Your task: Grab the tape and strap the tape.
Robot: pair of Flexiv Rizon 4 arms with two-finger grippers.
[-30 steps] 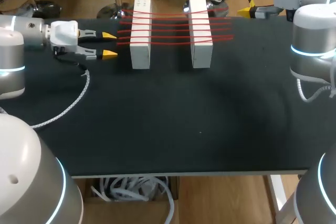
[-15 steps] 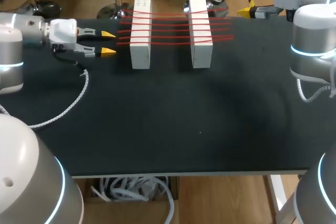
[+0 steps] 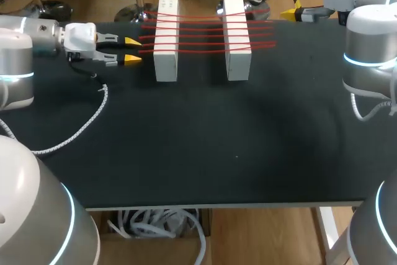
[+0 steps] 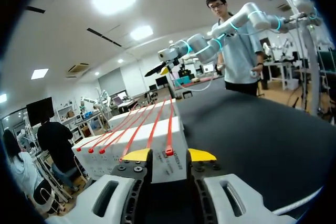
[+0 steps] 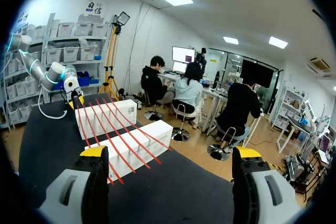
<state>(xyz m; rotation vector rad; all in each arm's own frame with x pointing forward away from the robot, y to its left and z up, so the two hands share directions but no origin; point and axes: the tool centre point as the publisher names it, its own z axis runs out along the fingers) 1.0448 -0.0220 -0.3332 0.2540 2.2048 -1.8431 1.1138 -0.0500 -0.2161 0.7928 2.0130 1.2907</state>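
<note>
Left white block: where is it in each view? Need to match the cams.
Head view: the left white block is just beyond the left pincer.
Left wrist view: its end face is close ahead of the pincer's tips.
Right wrist view: it is the farther block, behind the other block.
Shared landmark: the red straps across both blocks.

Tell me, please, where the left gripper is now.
In the head view, the left gripper is at the table's far left, its tips just short of the left white block.
</note>
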